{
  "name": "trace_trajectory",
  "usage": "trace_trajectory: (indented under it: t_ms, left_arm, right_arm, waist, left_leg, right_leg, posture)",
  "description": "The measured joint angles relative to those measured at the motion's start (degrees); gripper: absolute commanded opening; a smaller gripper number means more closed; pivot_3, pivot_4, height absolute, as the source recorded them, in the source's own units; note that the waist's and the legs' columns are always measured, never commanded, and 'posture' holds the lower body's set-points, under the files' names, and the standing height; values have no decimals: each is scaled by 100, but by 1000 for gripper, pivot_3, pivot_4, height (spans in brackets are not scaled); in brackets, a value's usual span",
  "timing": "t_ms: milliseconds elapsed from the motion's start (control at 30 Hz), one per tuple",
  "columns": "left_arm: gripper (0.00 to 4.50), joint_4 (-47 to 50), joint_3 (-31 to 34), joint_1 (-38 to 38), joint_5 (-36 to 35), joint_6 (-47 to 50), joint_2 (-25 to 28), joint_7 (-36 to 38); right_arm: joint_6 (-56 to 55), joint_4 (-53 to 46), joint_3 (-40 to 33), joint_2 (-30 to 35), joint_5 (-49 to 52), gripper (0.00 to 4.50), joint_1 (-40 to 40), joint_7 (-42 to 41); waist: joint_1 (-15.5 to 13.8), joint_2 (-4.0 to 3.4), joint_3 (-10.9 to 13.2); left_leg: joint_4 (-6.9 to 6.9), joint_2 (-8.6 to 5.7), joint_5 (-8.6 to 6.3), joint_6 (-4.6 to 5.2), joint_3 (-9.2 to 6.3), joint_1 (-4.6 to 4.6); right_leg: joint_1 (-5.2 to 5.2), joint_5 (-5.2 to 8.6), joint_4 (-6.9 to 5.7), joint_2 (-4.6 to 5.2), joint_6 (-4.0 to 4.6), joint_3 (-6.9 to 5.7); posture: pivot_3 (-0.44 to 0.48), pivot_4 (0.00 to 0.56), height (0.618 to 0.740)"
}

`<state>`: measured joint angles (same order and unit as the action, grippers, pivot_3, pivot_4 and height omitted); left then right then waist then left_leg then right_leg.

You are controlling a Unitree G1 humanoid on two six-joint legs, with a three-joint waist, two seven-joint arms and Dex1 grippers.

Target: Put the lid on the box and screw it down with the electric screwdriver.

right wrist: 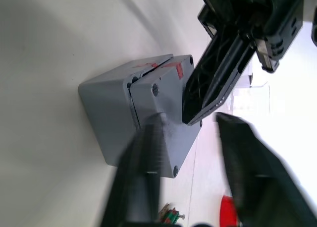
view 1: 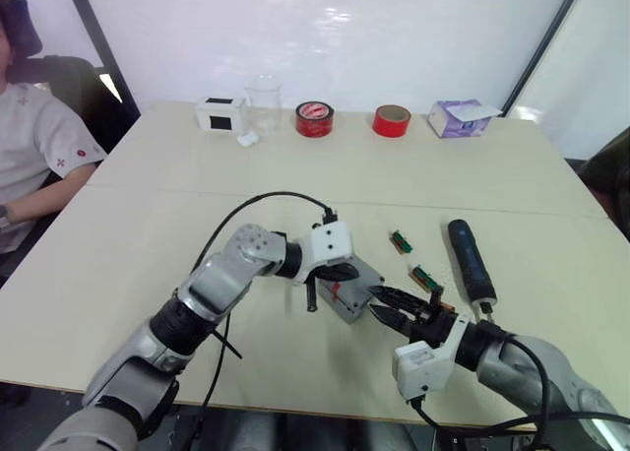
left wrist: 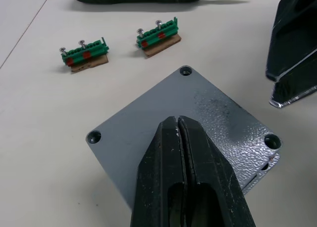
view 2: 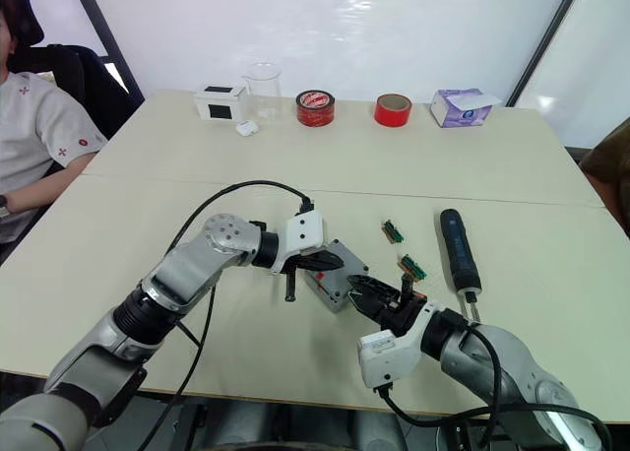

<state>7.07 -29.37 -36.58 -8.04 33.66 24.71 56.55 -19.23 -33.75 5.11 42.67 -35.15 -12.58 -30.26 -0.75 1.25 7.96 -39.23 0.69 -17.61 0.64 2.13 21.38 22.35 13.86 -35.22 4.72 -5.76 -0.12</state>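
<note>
- Beige table, far edge lined with a white box with a black patch, a clear cup, two red tape rolls, a purple tissue box; printing on the rolls too small to read.
- Seated person at the left edge, mostly cut off.
- Left arm bent inward over mid-table, left gripper angled sideways, fingers pressed together, tips resting on the lid.
- Right arm reaching in from the near right, right gripper at the box's near corner, fingers spread, both clear of the lid's edge.
- Electric screwdriver lying flat, right of the box, apart from both grippers.
- Box near the front middle of the table, lid sitting on top slightly askew; interior hidden.
- Red marks on the grey housing, not legible.
- Two green terminal strips between box and screwdriver.
</note>
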Motion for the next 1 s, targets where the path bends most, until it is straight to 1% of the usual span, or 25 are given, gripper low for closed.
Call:
trace_trajectory:
  t_ms: [33, 233, 400, 533, 733, 800, 933, 1000]
  left_arm:
    - [0, -1, 41, 30, -14, -31, 2, 41]
    - [0, 64, 208, 44, -149, -7, 122, 229]
    - [0, 118, 454, 19, -417, 466, 122, 244]
    - [0, 204, 680, -95, -631, 700, 121, 246]
    - [0, 298, 1399, -621, -1368, 1444, -94, 122]
    - [0, 84, 1560, -834, -1387, 1486, -64, -10]
    - [0, -360, 1469, -854, -1160, 1319, 105, -107]
    - [0, -677, 1410, -773, -999, 1188, 180, -121]
  right_arm:
    - [16, 17, 0, -2, 24, 48, -1, -8]
    - [24, 188, -187, 3, 258, 48, -30, -13]
    - [-40, 350, -199, 3, 457, 48, -55, -6]
    - [-126, 528, -199, 6, 490, 48, -100, 23]
    - [-156, 669, -199, 6, 570, 48, -91, 27]
    - [-74, 697, -199, -1, 751, 48, -89, -38]
    - [123, 694, -199, -74, 1026, 48, -91, -128]
    - [425, 664, -222, -209, 1549, 48, -105, -293]
  waist:
    - [2, -3, 2]
    - [8, -10, 12]
    - [9, -27, 39]
    - [4, -23, 89]
    - [6, -23, 97]
    - [10, -23, 97]
    - [28, -23, 98]
    - [16, -23, 99]
  left_leg:
    - [0, 0, 0, 0, 0, 2]
    - [5, 2, 0, 0, 1, 7]
    - [6, 2, 0, 0, 1, 16]
    - [6, 2, 0, 0, 1, 29]
    - [4, -3, 3, -2, 1, 82]
    - [4, -14, 3, -2, 0, 83]
    - [4, -12, 3, -2, 0, 82]
    - [4, -9, 3, -2, -1, 83]
  right_leg:
    - [3, 0, 0, 0, 0, 0]
    - [12, 0, 0, -1, 0, 0]
    - [23, 0, -1, -3, 0, 0]
    - [33, 0, -2, -3, 0, 0]
    - [82, -3, -6, -4, -3, 0]
    - [84, -3, -7, -6, -3, 0]
    - [86, -2, -8, -12, -3, 0]
    - [87, -2, -8, -11, -3, 0]
  posture:
    - [0, 150, 740]
    - [0, 150, 740]
    - [0, 150, 740]
    - [0, 150, 740]
    - [0, 150, 740]
    - [0, 150, 740]
    - [0, 150, 740]
    - [0, 150, 740]
